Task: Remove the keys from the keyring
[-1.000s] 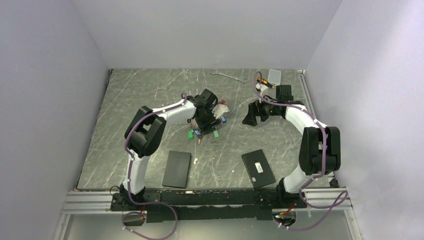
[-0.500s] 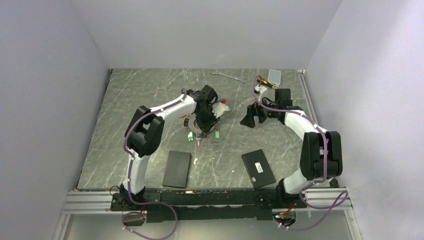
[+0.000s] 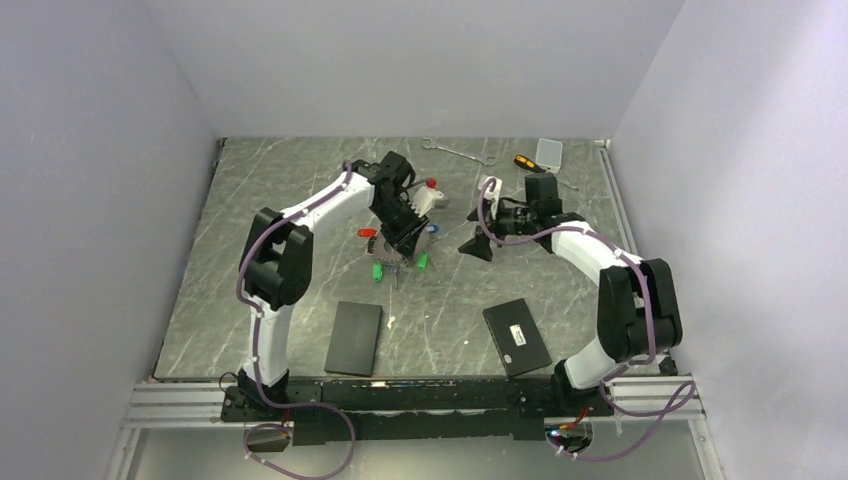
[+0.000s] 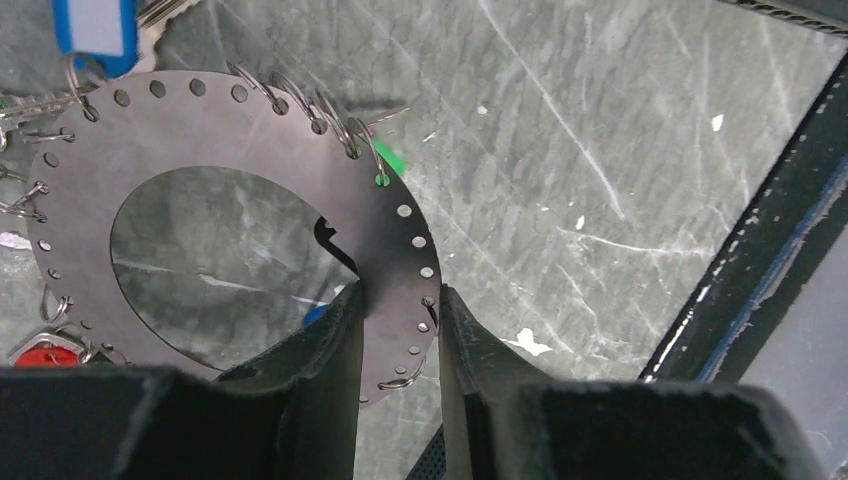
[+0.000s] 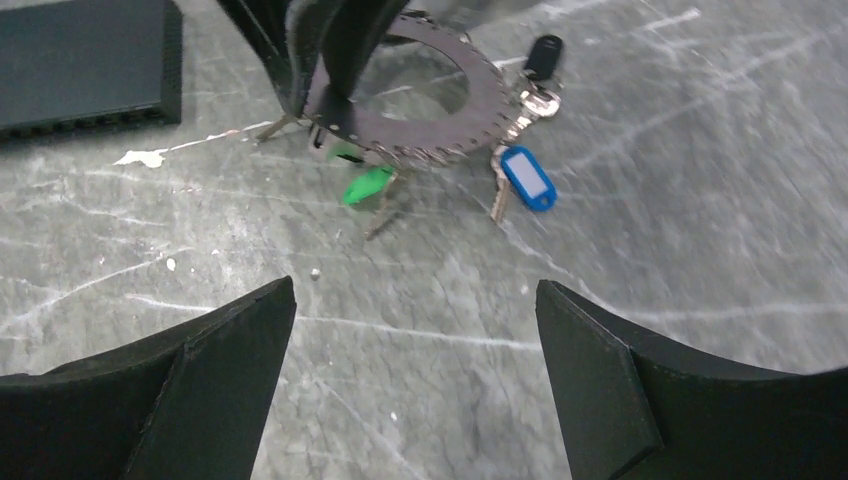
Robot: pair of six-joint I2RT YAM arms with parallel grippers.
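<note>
The keyring (image 4: 220, 130) is a flat grey metal ring with holes round its rim. My left gripper (image 4: 400, 295) is shut on its band and holds it tilted above the table, mid-table in the top view (image 3: 400, 238). Keys hang from it on small wire loops, with a blue tag (image 4: 95, 35), a red tag (image 4: 45, 352) and a green tag (image 4: 392, 160). My right gripper (image 5: 415, 290) is open and empty, low over the table, just right of the ring (image 3: 470, 245). It faces the keyring (image 5: 470, 110), a blue-tagged key (image 5: 528, 178), a green tag (image 5: 366, 186) and a black tag (image 5: 545, 55).
Two flat black boxes lie near the front, one left (image 3: 355, 337) and one right (image 3: 517, 336). A silver wrench (image 3: 458, 152), a yellow-and-black screwdriver (image 3: 525, 162) and a small clear box (image 3: 549, 152) lie at the back. A black box (image 5: 85, 60) shows beyond the left arm.
My left gripper has lifted the keyring a little. My right gripper has swung left toward the ring.
</note>
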